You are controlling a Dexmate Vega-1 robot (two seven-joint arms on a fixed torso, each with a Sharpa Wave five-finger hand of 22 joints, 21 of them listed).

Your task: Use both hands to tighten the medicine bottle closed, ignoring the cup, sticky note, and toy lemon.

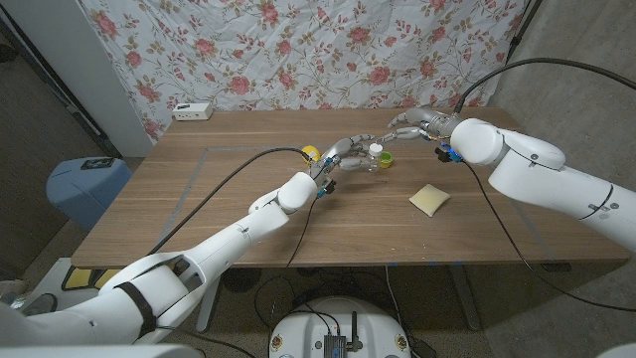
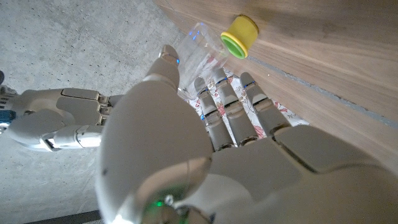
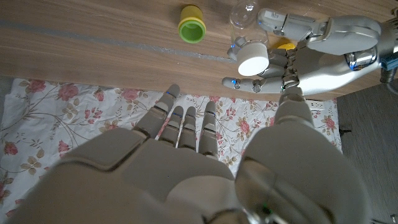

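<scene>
A clear medicine bottle [image 1: 373, 156] with a white cap [image 1: 376, 148] stands near the middle of the wooden table [image 1: 248, 209]. My left hand [image 1: 343, 154] grips its body from the left. The left wrist view shows the bottle [image 2: 200, 45] between that hand's thumb and fingers [image 2: 227, 102]. The right wrist view looks onto the cap [image 3: 253, 59], with the left hand [image 3: 323, 56] wrapped around the bottle below it. My right hand [image 1: 417, 123] hovers behind and to the right of the bottle, fingers [image 3: 183, 124] spread, holding nothing and apart from the cap.
A small yellow-green cup [image 1: 384, 160] [image 2: 239, 35] [image 3: 191, 23] stands just right of the bottle. A toy lemon [image 1: 310, 153] lies left of my left hand. A pale yellow sticky note [image 1: 429, 199] lies nearer the front right. A white box [image 1: 192, 111] sits at the back left edge.
</scene>
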